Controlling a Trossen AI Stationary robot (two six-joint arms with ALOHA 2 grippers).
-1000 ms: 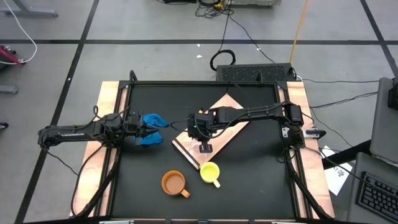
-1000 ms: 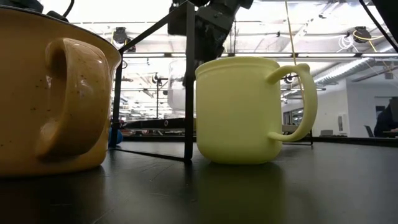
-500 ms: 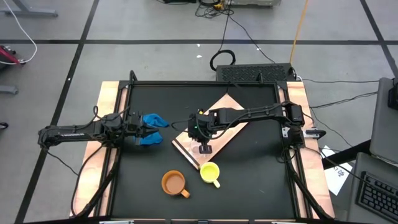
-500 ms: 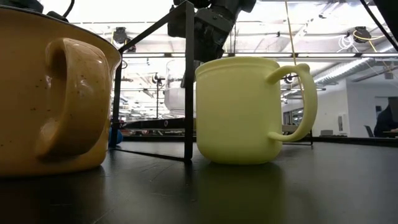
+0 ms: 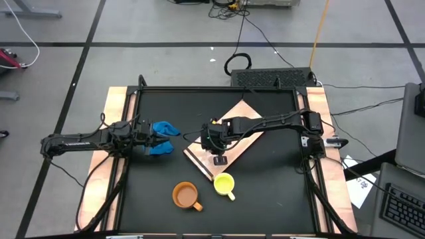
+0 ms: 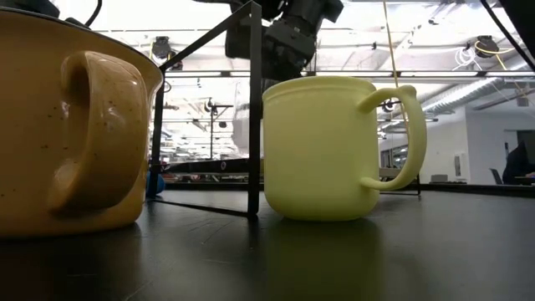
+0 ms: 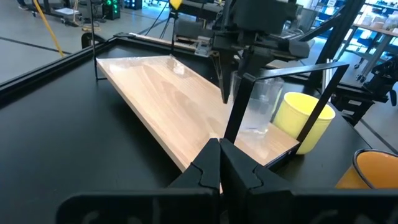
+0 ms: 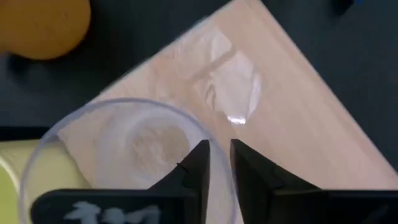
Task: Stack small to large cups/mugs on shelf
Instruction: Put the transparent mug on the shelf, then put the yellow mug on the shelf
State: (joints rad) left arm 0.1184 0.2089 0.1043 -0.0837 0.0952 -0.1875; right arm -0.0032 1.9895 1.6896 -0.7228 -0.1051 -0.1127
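The small clear glass cup (image 8: 124,143) stands upright near the near corner of the light-wood shelf board (image 5: 242,116), and also shows in the left wrist view (image 7: 264,102). My right gripper (image 8: 219,165) is above it, slightly open around its rim. The yellow cup (image 5: 224,184) stands on the black tabletop just off the board's near corner. The orange-brown cup (image 5: 186,195) stands to its left. My left gripper (image 7: 219,163) is shut and low at the table's left, beside the blue cloth (image 5: 163,138). My right gripper has the glass cup's rim (image 8: 208,140) between its two fingers, one finger inside the cup and one outside. The fingers come from above, pointing down. The cup is upright, and its base (image 7: 258,129) looks to be on the board.
A thin black rod frame (image 7: 239,106) stands by the board's near corner, between the glass cup and my left arm. It also shows in the low view (image 6: 253,109). Raised black rails edge the tabletop (image 5: 143,89).
My right gripper has shifted slightly toward the table's near edge with the glass cup, its fingers slightly open around the rim. The yellow and orange-brown cups have kept still.
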